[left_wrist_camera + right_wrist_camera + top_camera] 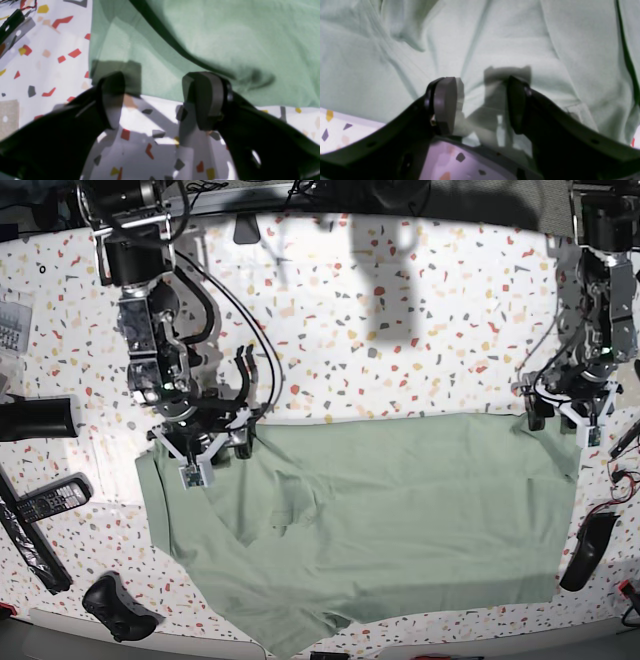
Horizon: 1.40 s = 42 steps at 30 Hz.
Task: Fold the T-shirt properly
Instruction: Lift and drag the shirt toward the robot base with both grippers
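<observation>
Terrazzo-patterned tabletop (400, 330); black cylinder (35, 418), remote control (45, 500), black strap (30, 535) and game controller (118, 605) at one edge; dark oblong object, possibly a mouse (588, 550), opposite

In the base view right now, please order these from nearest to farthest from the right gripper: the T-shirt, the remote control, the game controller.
From the right gripper:
1. T-shirt, directly beneath it.
2. Remote control, at the left edge.
3. Game controller, bottom left corner.
</observation>
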Tool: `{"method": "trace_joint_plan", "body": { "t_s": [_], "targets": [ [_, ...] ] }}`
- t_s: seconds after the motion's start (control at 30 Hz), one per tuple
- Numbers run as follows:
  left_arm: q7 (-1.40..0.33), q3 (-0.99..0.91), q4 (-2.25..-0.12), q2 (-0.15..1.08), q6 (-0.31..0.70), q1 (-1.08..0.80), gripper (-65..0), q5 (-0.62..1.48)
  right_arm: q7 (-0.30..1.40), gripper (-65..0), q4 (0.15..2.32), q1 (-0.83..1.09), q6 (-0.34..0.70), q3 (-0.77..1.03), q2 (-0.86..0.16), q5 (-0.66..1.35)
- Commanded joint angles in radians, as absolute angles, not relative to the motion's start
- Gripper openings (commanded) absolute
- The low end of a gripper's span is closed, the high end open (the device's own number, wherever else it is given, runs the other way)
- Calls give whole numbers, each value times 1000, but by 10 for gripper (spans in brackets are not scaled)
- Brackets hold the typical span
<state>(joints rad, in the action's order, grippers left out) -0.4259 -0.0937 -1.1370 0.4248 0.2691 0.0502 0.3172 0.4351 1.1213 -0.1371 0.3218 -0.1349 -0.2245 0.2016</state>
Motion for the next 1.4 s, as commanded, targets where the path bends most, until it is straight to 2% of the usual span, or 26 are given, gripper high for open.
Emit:
{"method": "trace_joint_plan", "body": {
  "t_s": [0.0,0.1,0.33,0.5,0.63,0.87,1.1,1.23,1.37],
  "targets": [
    [-475,-95,-1140,433,276,52,-251,314,510,-332,1120,-130,334,-137,-227,210],
    [-485,-97,-1150,433,268,52,-254,311,523,-332,1120,-130,334,-137,-227,210],
    [-549,-97,-1273,432,170,4,-255,182,539,-333,1148,-75,362,-137,-228,210],
    [-585,-97,-1448,433,143,-92,-255,181,541,-333,1256,21,368,-127,-227,211],
    [-606,-97,-1532,433,93,-160,-255,102,548,-333,1363,122,368,-73,-227,211],
    [-605,-97,-1551,432,75,-228,-255,71,542,-333,1527,297,368,73,-227,215],
    [-617,-97,-1555,433,75,-245,-255,71,535,-333,1647,398,368,139,-228,214],
    [-564,-97,-1602,432,74,-234,-255,71,486,-333,1726,385,367,144,-227,223],
    [-572,-97,-1628,433,75,-186,-255,71,500,-333,1754,282,366,144,-226,275]
  ]
}}
